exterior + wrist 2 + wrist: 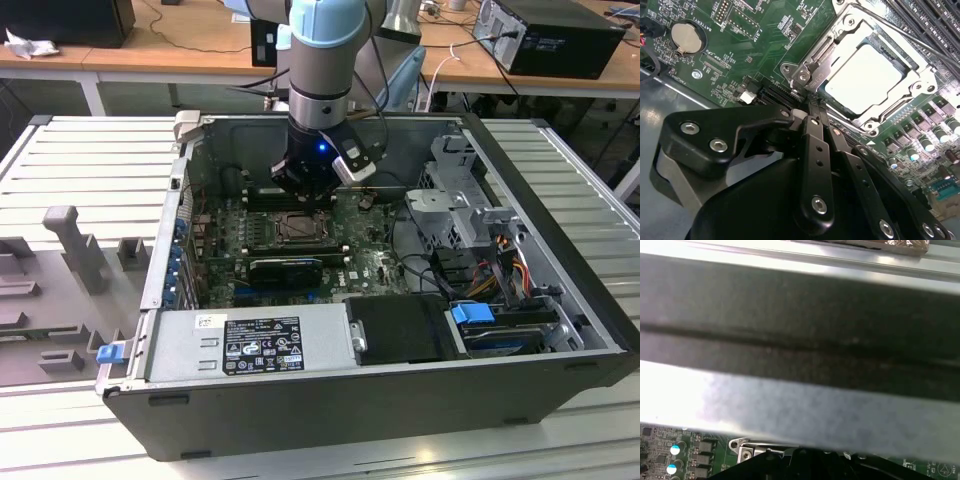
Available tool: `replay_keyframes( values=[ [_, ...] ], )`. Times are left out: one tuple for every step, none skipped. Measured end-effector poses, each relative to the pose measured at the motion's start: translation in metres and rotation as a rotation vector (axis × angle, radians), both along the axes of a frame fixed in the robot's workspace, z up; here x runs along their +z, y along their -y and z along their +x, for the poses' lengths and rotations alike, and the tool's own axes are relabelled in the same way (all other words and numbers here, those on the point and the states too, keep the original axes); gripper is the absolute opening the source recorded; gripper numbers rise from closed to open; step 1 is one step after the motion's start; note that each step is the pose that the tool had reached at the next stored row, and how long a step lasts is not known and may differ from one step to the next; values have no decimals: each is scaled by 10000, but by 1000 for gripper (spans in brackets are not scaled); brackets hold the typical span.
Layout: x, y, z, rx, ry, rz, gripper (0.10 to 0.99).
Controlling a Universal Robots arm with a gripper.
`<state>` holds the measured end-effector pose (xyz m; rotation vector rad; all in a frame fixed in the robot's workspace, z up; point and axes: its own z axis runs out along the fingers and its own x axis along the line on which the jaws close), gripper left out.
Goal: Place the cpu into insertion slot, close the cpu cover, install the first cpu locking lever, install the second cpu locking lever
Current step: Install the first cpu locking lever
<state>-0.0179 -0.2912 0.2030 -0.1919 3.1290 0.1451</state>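
Black two-fingered hand (812, 107) down inside the open grey computer case (330, 400), fingers (815, 150) drawn together, tips at the hinge edge of the thin silvery metal cpu cover (920, 82). Pale silver-grey square cpu (865, 80) seated in the metal-rimmed insertion slot (298, 228), cover lying flat over it. Thin wire locking lever (890, 25) running along the far side. Risk, as judged: tips slipping off the lever, scraping the green motherboard (740, 30). Contact point itself hidden behind the fingers; whether anything is pinched, impossible to tell.
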Motion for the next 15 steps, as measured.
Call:
replay_keyframes(
  values=[
    [0,0,0,-1,1,1,106],
    [0,0,0,-1,2,2,106],
    [2,-1,0,-1,3,6,106],
    [3,-1,1,-1,3,7,106],
    [6,-1,1,0,4,6,106],
    [8,-1,1,0,4,8,106],
    [11,-1,1,0,4,6,106],
    [12,-1,1,0,3,7,106],
    [12,-1,0,0,3,5,106],
    [13,-1,1,0,2,-6,106],
    [13,0,2,1,1,-28,106],
    [11,0,3,2,1,-55,106],
    [10,0,3,1,1,-84,106],
    [7,0,4,0,0,-114,106],
    [4,-1,5,1,1,-142,106]
  ],
)
